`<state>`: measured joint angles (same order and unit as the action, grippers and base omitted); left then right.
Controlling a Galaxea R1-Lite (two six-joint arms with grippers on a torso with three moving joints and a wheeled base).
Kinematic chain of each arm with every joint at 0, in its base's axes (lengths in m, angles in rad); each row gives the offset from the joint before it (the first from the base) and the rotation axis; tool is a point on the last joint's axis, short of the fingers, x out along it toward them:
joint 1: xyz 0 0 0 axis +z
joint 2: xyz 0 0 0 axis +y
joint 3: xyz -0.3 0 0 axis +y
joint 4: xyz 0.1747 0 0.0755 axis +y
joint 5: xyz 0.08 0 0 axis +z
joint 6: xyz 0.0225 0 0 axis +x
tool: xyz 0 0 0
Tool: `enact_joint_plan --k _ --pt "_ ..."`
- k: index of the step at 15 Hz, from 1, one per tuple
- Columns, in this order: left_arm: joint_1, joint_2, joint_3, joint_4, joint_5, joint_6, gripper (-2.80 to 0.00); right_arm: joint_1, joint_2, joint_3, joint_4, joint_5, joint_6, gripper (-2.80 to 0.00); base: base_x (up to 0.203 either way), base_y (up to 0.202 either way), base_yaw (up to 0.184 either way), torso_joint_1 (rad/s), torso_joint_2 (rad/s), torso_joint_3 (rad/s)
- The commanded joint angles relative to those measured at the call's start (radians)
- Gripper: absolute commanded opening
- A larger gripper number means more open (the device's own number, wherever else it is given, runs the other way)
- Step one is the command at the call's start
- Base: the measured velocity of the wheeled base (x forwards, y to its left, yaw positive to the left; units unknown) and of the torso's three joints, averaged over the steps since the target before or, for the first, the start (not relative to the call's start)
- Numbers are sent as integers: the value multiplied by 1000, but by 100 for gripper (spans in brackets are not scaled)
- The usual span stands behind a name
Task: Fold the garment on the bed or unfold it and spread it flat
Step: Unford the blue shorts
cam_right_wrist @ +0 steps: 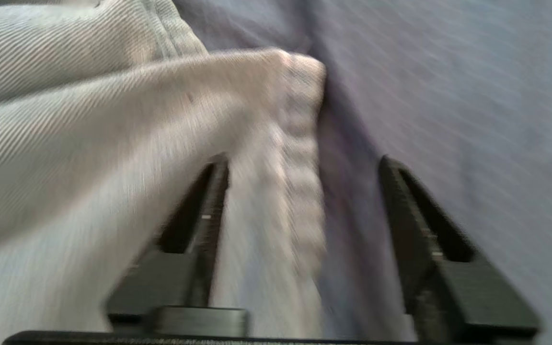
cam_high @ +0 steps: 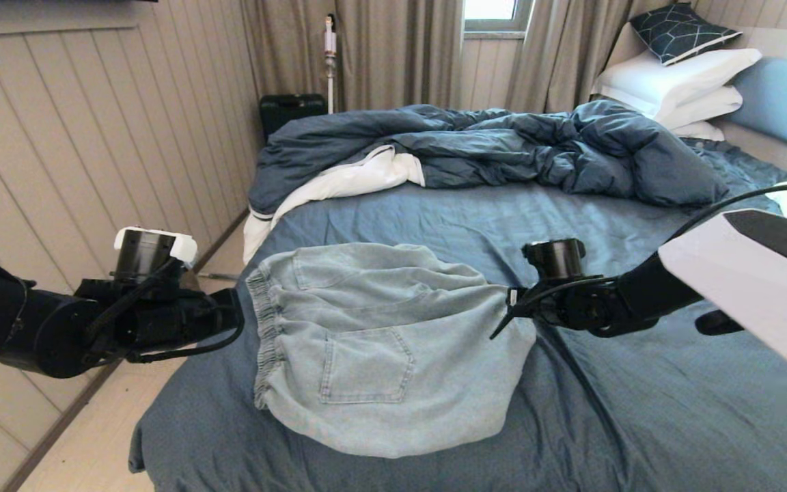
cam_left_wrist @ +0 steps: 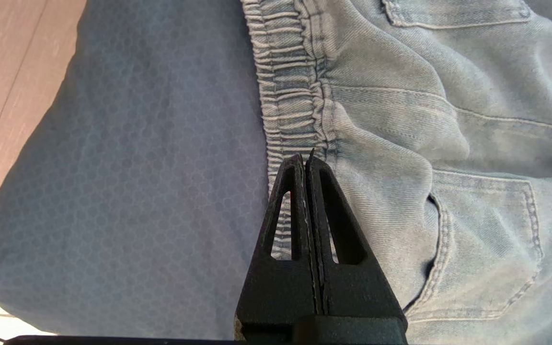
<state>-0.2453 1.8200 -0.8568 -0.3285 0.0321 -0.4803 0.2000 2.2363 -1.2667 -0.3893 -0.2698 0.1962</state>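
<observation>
The pale blue denim shorts (cam_high: 373, 342) lie on the bed (cam_high: 639, 410) near its front left corner, folded over, with the gathered waistband (cam_high: 265, 335) toward the left and a patch pocket (cam_high: 366, 365) facing up. My left gripper (cam_left_wrist: 305, 160) is shut with nothing in it, its tips just above the waistband (cam_left_wrist: 290, 96). My right gripper (cam_right_wrist: 300, 163) is open at the right-hand edge of the shorts (cam_right_wrist: 113, 120); the cloth's hem lies between its fingers (cam_right_wrist: 400, 191). The drawstring is hidden.
A crumpled dark blue duvet (cam_high: 503, 147) with white lining (cam_high: 346, 181) covers the far half of the bed. White pillows (cam_high: 680, 82) and a dark patterned cushion (cam_high: 680, 31) rest at the headboard (cam_high: 786, 102). A panelled wall (cam_high: 93, 137) and the floor (cam_high: 93, 444) border the bed's left side.
</observation>
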Motion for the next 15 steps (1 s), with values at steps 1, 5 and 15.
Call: enact_joint_plan --k 1,5,15 --pt "0 -12 2 -1 0 -3 -280 -1 -119 90 -4 4 1 0 0 0 0 0 0 0" --pt "0 -33 10 0 -1 -6 -280 9 -355 403 -32 58 -45 0 0 0 0 0 0 0" --pt "0 -33 14 1 0 -6 -280 369 -532 704 13 -32 -371 0 0 0 0 0 0 0"
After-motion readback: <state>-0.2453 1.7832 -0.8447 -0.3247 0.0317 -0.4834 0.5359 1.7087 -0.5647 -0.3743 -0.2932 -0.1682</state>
